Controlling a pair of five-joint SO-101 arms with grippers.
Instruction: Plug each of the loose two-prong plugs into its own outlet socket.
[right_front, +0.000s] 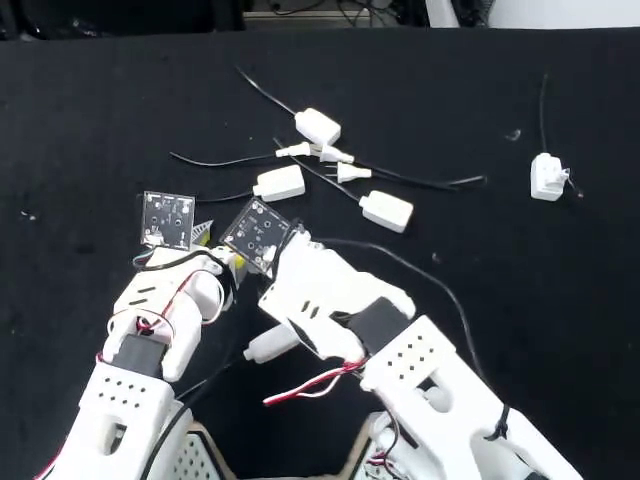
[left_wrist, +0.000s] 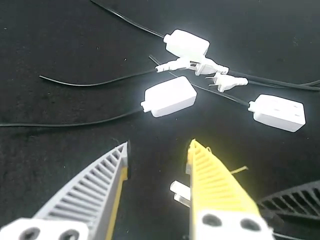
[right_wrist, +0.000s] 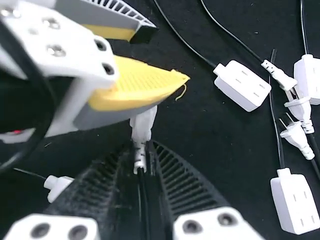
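Observation:
My right gripper (right_wrist: 142, 152) is shut on a white two-prong plug (right_wrist: 142, 125), whose prongs point forward under the left gripper's yellow finger (right_wrist: 135, 87). The same plug's prongs (left_wrist: 180, 193) show between the fingers of my open left gripper (left_wrist: 157, 160). In the high view both grippers (right_front: 215, 252) (right_front: 275, 258) sit close together at lower centre. Ahead lie white outlet sockets (right_front: 280, 183) (right_front: 318, 126) (right_front: 386, 210) and loose plugs (right_front: 295, 150) (right_front: 350, 173) on black cords. The nearest socket (left_wrist: 170, 95) lies just beyond the left fingertips.
A fourth white socket (right_front: 546, 177) with its cord lies alone at the far right. Black cords (right_front: 215, 160) cross the black tabletop around the socket cluster. Square marker tags (right_front: 168, 218) (right_front: 258, 232) sit over the grippers. Open black table (right_front: 90, 120) spreads at far left.

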